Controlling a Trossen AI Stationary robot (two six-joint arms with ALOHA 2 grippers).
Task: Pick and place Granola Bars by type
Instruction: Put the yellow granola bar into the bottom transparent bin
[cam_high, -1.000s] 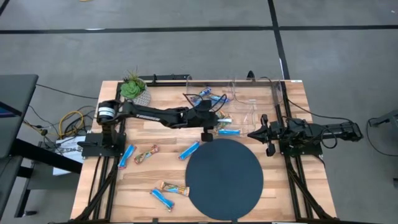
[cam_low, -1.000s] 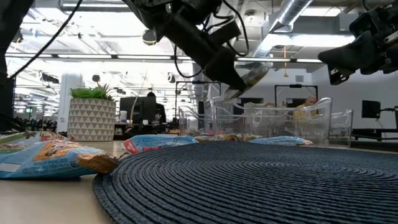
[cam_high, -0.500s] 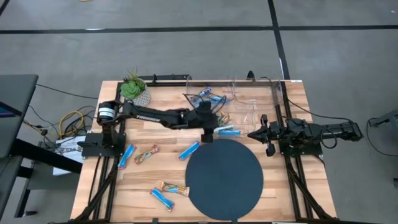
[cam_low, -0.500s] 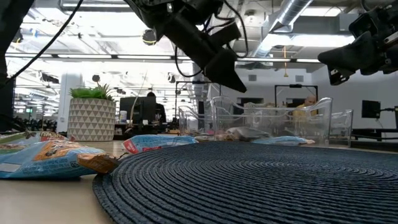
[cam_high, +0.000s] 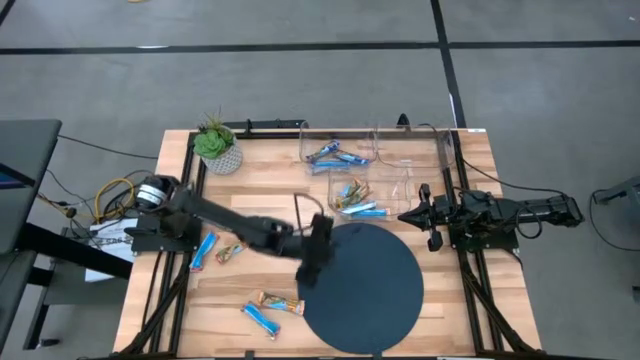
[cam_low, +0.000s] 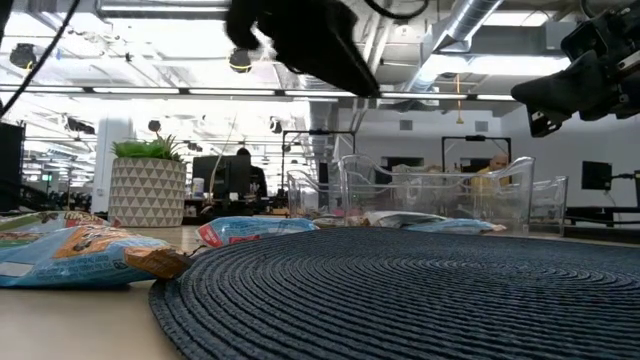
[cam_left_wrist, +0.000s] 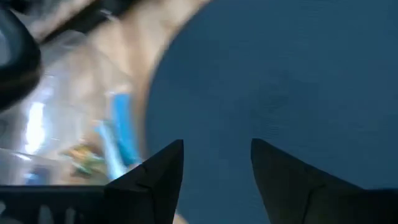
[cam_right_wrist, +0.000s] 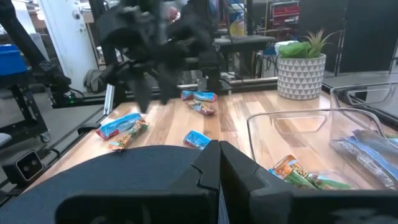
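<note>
Your left hand (cam_high: 312, 268) hangs over the left edge of the round dark mat (cam_high: 375, 290), fingers (cam_left_wrist: 155, 174) spread and holding nothing. Your right hand (cam_high: 428, 216) waits at the counter's (cam_high: 260, 180) right edge, fingers pressed together and empty. Granola bars lie sorted in the clear bins (cam_high: 375, 165) at the far side: blue ones (cam_high: 330, 155) in one bin, mixed ones (cam_high: 355, 195) in the next. Loose bars (cam_high: 205, 250) lie on the wood left of the mat, near the plant pot (cam_high: 218, 148) side.
</note>
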